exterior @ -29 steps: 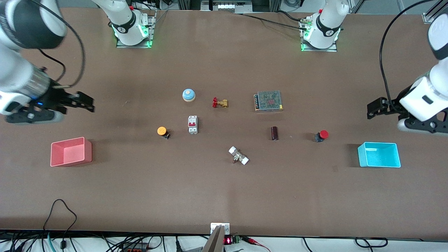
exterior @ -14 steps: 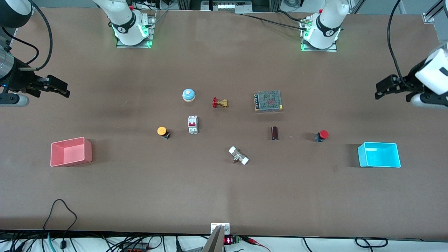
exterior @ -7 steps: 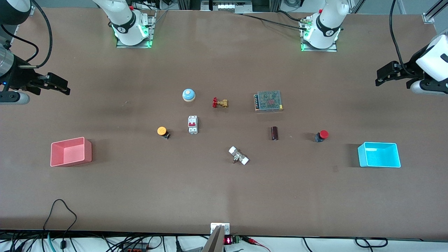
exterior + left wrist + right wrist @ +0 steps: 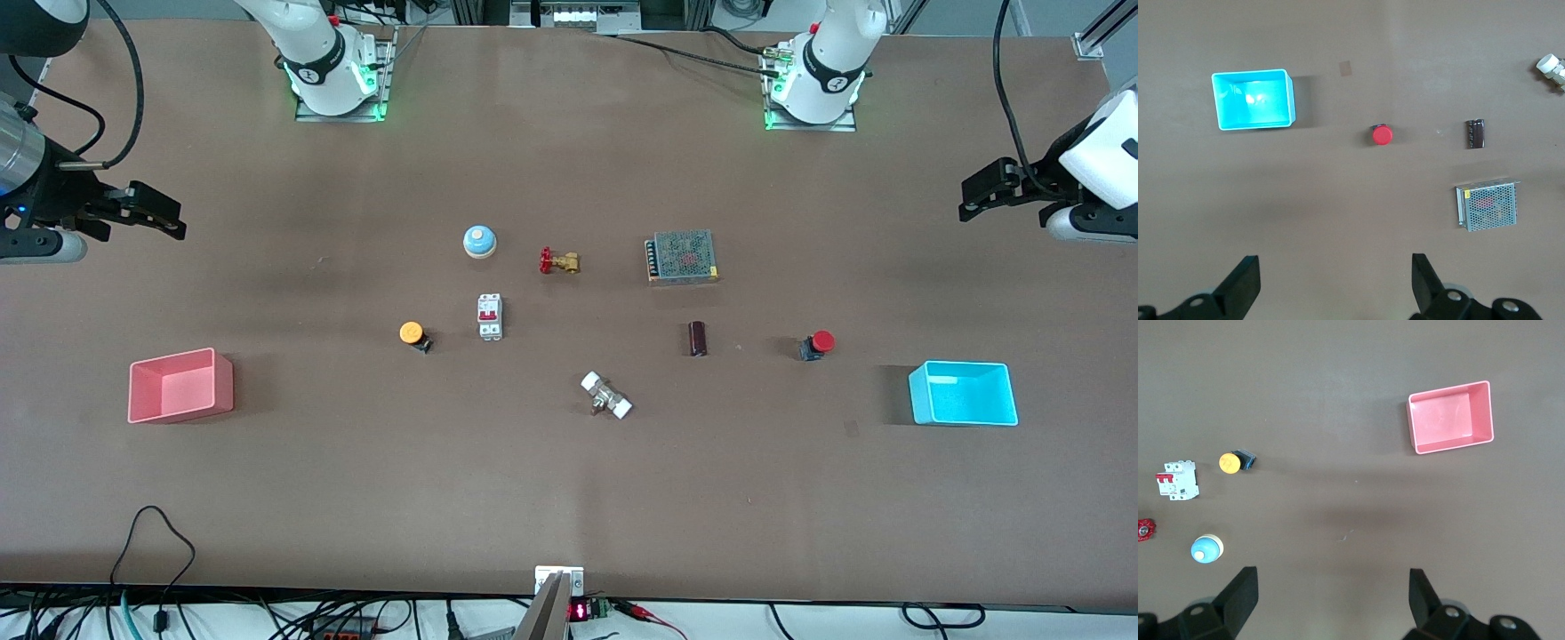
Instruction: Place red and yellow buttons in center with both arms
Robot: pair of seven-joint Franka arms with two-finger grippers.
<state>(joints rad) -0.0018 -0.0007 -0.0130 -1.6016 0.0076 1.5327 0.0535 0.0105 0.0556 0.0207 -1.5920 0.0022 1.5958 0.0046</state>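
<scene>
The red button (image 4: 819, 343) lies on the brown table toward the left arm's end, beside the cyan tray (image 4: 963, 393); it also shows in the left wrist view (image 4: 1381, 135). The orange-yellow button (image 4: 412, 334) lies beside a white breaker (image 4: 490, 316); it also shows in the right wrist view (image 4: 1233, 461). My left gripper (image 4: 976, 196) is open and empty, high over the table's left-arm end. My right gripper (image 4: 160, 216) is open and empty, high over the right-arm end. The table's center (image 4: 569, 444) holds a cluster of parts.
A pale-blue bell (image 4: 479, 241), a brass valve with a red handle (image 4: 558, 261), a mesh power supply (image 4: 682, 257), a dark cylinder (image 4: 698, 339) and a white-capped fitting (image 4: 606, 396) lie mid-table. A pink tray (image 4: 180, 385) stands toward the right arm's end.
Both arms have risen and drawn back toward the table's ends, then nearly stopped; the right gripper has edged slightly inward. Nothing on the table has moved.
</scene>
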